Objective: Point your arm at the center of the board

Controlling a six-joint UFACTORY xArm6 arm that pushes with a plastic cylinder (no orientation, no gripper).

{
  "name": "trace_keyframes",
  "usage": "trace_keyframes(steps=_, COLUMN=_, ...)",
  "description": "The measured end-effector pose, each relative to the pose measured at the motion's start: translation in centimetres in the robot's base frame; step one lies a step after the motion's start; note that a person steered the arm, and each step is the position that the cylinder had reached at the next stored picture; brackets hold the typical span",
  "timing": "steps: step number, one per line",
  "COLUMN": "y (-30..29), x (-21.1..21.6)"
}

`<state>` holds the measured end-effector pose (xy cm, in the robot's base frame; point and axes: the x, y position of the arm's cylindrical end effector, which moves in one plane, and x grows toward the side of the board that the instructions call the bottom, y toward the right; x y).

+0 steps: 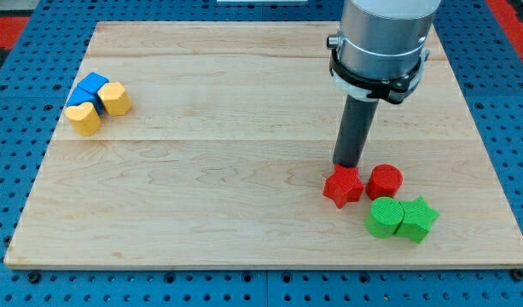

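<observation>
Your rod ends at my tip [347, 165], which stands just behind the red star block [343, 186], touching it or nearly so, right of the middle of the table [244, 230] and toward the view's bottom. The tool is a plain rod, with nothing to open or clamp. I judge the task not finished: the centre lies to the view's left and slightly up, with no block between.

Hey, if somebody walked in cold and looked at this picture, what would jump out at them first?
Probably the big grey arm coming down from the view's top, with my tip right behind the red star block. That star sits in a bright cluster at the lower right with a red cylinder, a green cylinder and a green star block. Far off at the upper left huddle two yellow blocks and two blue ones.
</observation>
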<state>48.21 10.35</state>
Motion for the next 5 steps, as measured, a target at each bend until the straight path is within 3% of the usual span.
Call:
trace_keyframes(steps=2, y=-2.2, x=-0.4)
trace_keyframes(steps=3, y=-6.9, x=-1.5)
trace_keyframes(steps=5, y=-8.6, x=-5.0)
